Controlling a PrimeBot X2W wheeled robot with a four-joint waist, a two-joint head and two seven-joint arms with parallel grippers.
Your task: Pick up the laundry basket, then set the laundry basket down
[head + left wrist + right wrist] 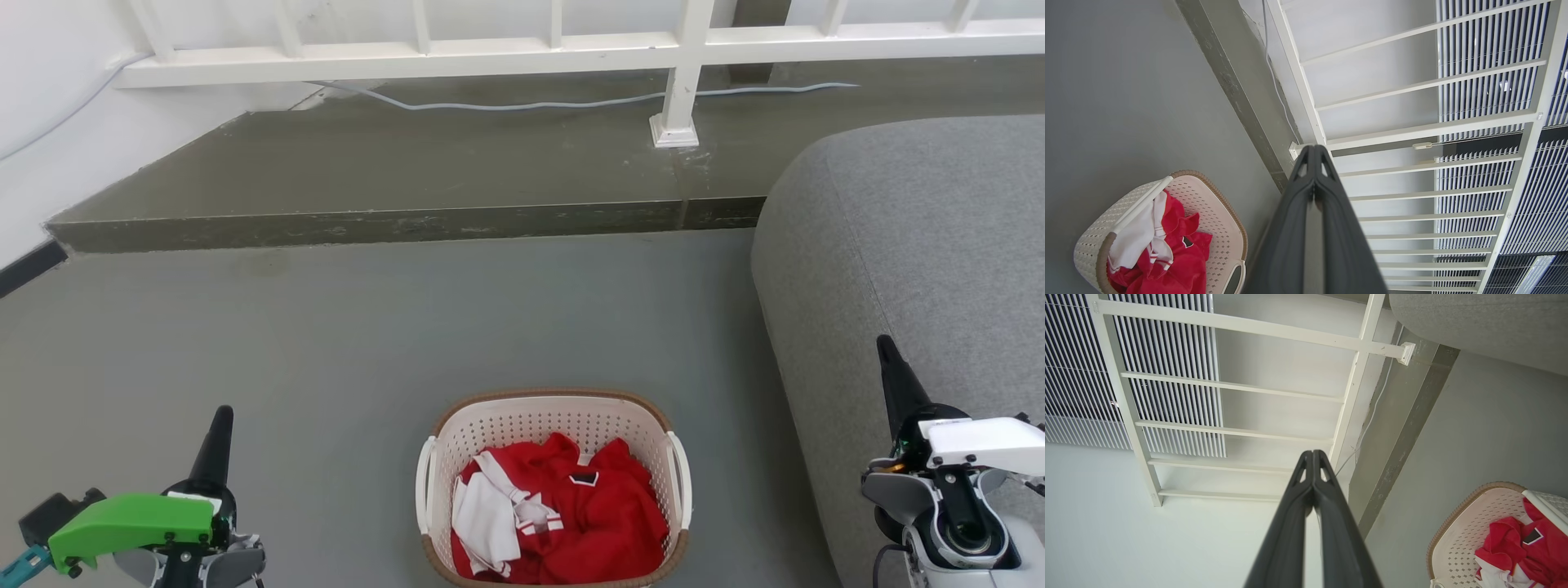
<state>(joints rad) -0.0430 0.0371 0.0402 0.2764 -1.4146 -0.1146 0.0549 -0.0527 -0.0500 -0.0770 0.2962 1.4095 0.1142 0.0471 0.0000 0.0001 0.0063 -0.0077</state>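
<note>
Partly cropped below, the laundry basket [539, 426] sits between left gripper [219, 425] and right gripper [890, 359], both pinched closed, empty.

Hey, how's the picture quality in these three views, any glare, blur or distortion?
Head view: soft, even daylight, laundry basket sharp, no glare. Left wrist view: wide-angle slants the railing; blinds bright. Right wrist view: same slant, pale wall washed out.

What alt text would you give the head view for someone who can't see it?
A cream laundry basket with a brown rim stands on the grey floor at bottom centre, holding red and white clothes. The left gripper at lower left and right gripper at lower right flank it, both shut, apart from it. A grey sofa is at right.
</note>
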